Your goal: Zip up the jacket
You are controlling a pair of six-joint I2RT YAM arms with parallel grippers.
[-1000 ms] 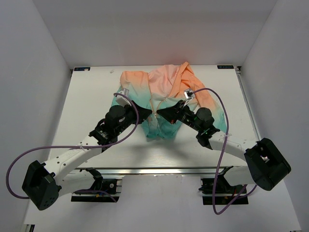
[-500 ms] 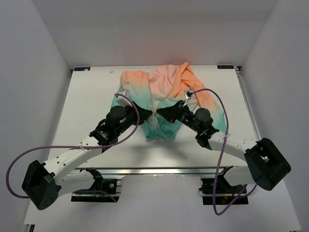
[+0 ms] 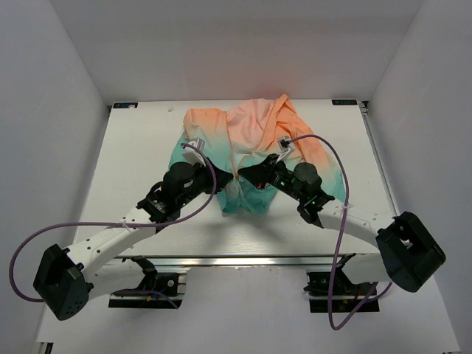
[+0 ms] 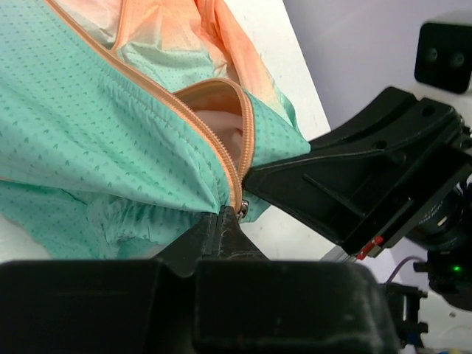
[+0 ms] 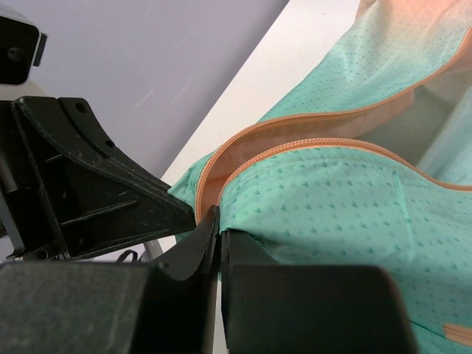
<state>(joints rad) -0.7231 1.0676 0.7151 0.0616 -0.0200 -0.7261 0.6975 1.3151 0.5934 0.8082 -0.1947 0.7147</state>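
Jacket (image 3: 254,136) lay upper-centre of frame on worktop (image 3: 133,162), w/ L gripper (image 4: 228,215) & R gripper (image 5: 215,223) both clamped on its teal hem by the zipper (image 4: 193,129), tips nearly meeting.

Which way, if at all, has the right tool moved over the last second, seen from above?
Not noticeably: the right tool, shut on the jacket, has stayed at about the same spot.
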